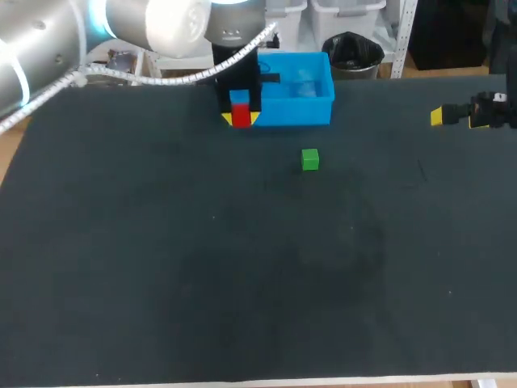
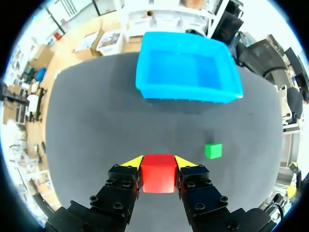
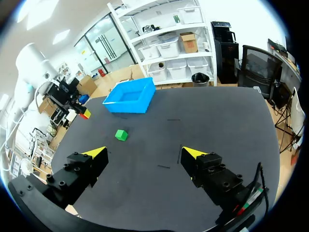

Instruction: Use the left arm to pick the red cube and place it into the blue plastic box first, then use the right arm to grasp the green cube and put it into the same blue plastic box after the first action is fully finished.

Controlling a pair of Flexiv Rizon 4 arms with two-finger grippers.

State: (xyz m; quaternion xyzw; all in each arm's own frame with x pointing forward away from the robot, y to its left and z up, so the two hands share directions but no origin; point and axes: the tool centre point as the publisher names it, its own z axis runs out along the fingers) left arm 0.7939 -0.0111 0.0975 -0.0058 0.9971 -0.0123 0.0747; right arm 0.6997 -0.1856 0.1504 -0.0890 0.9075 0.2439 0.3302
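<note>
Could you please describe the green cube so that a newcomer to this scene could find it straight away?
On the dark table, find the blue box at the far edge. The green cube lies alone on the table just in front of it. The red cube, the only other one, is held in the left fingers, not lying free.

Light: bright, even, from overhead.
Surface [image 1: 161, 283]: matte, dark, evenly lit.
Shadows: soft and faint under the blue box [image 2: 188, 72], along its near wall.
Glare: the white left arm [image 1: 153, 24] is washed out in the head view.
Edges: the surface outline bows in both wrist views.
</note>
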